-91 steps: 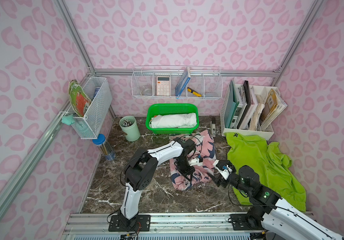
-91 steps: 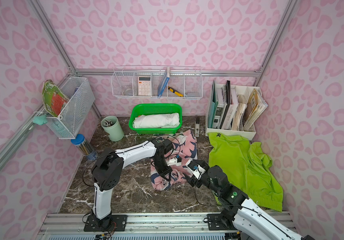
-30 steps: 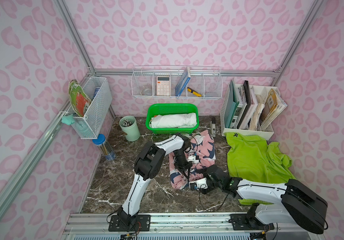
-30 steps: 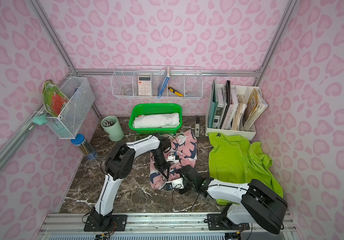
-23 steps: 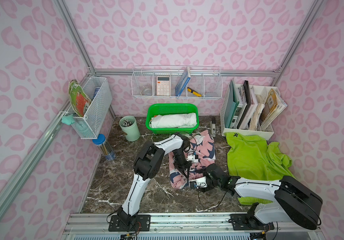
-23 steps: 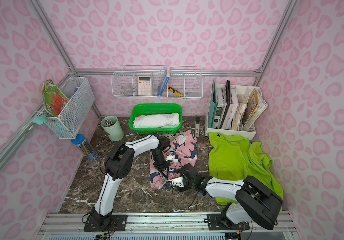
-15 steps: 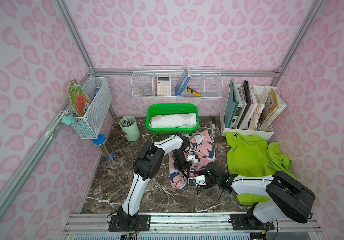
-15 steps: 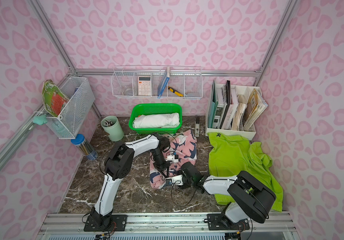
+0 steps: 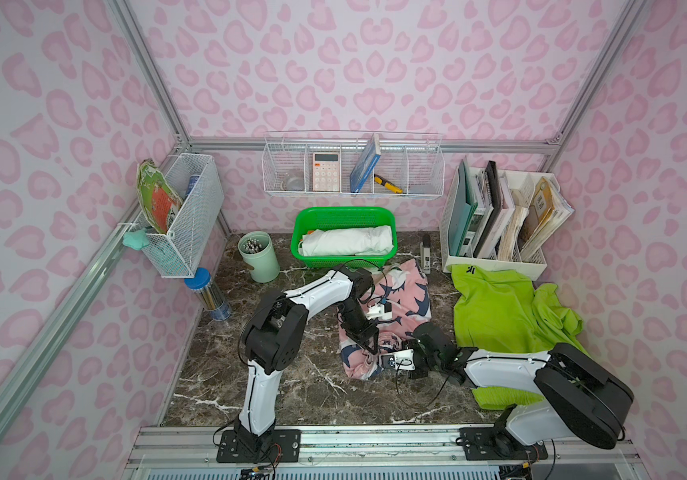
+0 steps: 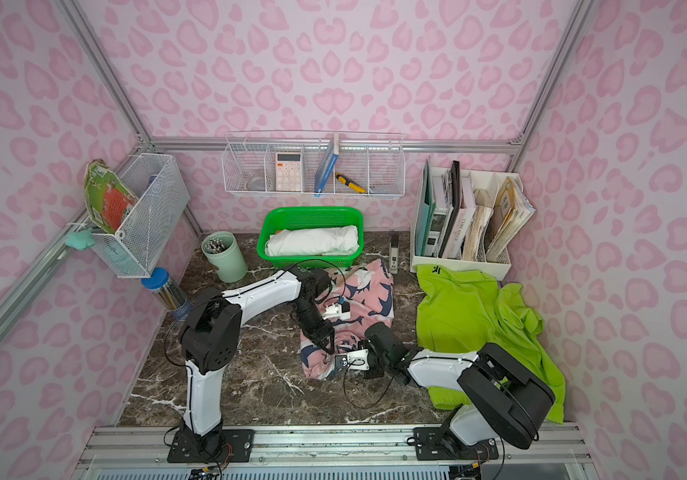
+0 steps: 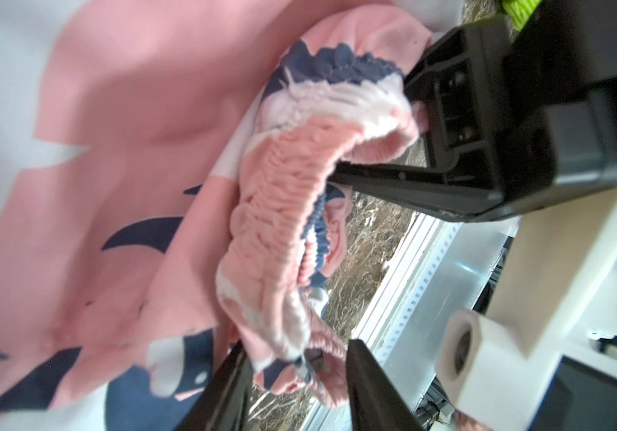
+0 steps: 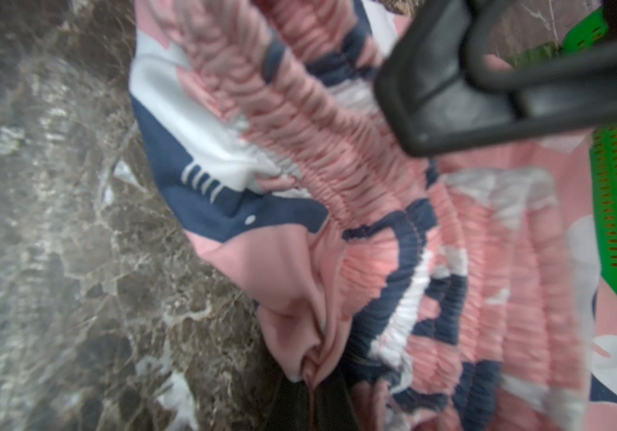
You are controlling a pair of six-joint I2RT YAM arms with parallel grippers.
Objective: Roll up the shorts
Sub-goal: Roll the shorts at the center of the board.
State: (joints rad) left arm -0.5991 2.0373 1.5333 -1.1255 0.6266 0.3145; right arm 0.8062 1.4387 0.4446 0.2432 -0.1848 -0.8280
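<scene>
Right end effector (image 12: 309,392) clenches the pink shorts (image 9: 404,291) at the waist; left end effector (image 11: 297,354), released there, should regrip for a tight roll.

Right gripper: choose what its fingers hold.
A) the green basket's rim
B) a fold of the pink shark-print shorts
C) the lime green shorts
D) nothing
B: in the right wrist view the right gripper is shut, with a pleat of the pink shark-print shorts pinched between its fingers.
</scene>
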